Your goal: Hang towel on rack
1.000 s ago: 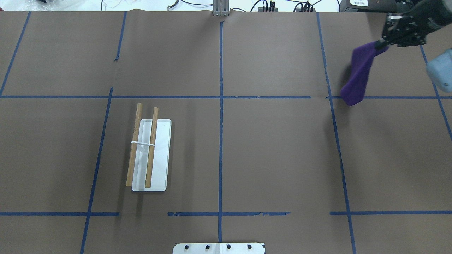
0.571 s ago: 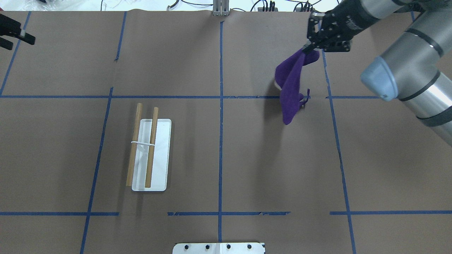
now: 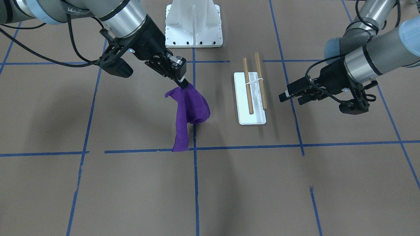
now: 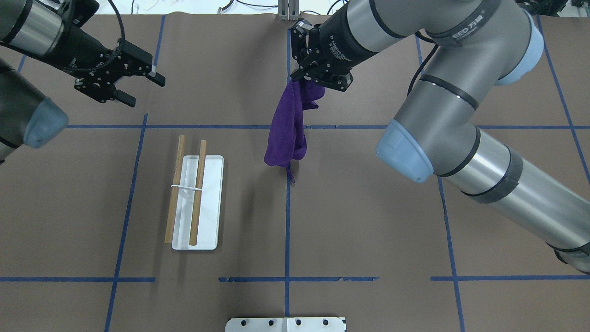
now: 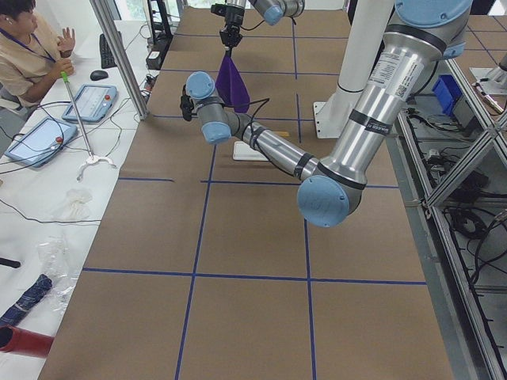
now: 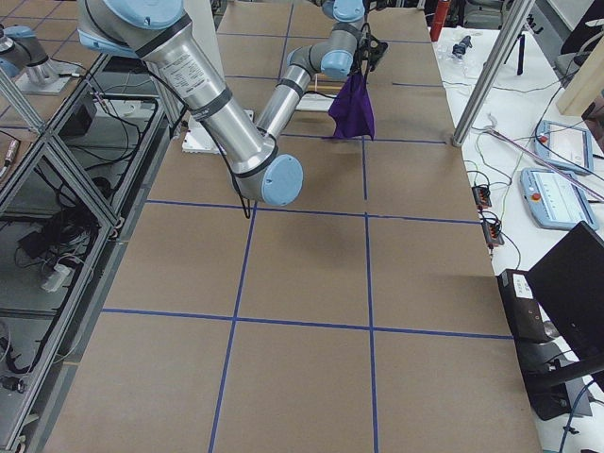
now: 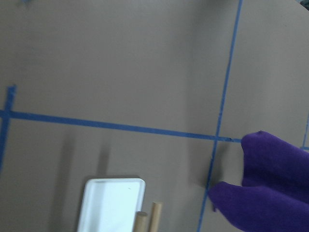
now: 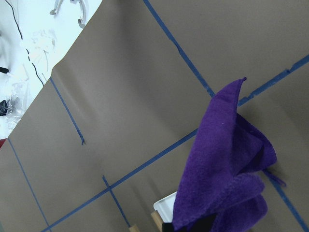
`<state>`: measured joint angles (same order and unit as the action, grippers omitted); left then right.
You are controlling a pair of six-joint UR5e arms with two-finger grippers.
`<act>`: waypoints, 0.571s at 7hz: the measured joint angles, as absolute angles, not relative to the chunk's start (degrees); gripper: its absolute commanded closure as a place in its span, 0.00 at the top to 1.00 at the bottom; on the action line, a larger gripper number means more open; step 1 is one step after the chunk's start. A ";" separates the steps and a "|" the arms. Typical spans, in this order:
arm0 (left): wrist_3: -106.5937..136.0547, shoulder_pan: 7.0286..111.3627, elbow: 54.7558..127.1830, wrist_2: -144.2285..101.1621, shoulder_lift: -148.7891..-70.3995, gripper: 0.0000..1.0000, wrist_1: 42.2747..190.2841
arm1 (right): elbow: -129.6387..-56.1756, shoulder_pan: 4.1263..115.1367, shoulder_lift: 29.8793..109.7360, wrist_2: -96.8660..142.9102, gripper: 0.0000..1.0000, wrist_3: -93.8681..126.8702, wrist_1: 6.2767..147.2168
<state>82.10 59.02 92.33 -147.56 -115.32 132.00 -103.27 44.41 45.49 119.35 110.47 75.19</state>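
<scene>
Hidden or cut off:
- The right wrist view shows only part of the rack. The finger ends are lost in a dark patch at the bottom edge.
- The left wrist view clips the rack, showing two rounded base corners and two rod ends.
- In the exterior left view the near arm covers most of the rack.

Right gripper (image 4: 295, 81): pressed together on the top corner of the towel (image 4: 286, 131). The cloth hangs free over the table's centre tape line, in the half toward the far edge. Its lowest tip is possibly just clear of the paper, but the overhead angle is too steep to tell.

Towel: deep purple with a fleecy nap. It is bunched in long vertical folds, and a thin loose strand trails at the bottom.

Left gripper (image 4: 144, 91): fingers spread, holding nothing, hovering toward the far left corner.

Rack (image 4: 209, 207): stands on the left half, nearer the robot's edge and a short way from the towel. The base is flat glossy white with rounded corners. Two parallel light-brown wooden dowels are joined at mid-length by a white crosspiece. Both are bare.

Table (image 4: 368, 221): matte brown paper gridded with blue tape.
</scene>
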 measured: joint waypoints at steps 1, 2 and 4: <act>89.09 55.87 92.02 -144.17 -117.53 1.00 133.72 | -103.49 41.67 44.44 115.84 0.00 111.79 75.20; 97.32 53.32 91.70 -140.47 -120.84 1.00 134.23 | -103.96 40.21 43.92 114.43 0.00 111.67 75.15; 105.93 51.21 90.93 -137.17 -124.67 1.00 134.22 | -105.97 38.54 44.27 114.97 0.00 105.74 75.09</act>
<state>105.93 51.21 90.93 -137.17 -124.67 134.22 -105.97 38.54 44.27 114.97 105.74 75.09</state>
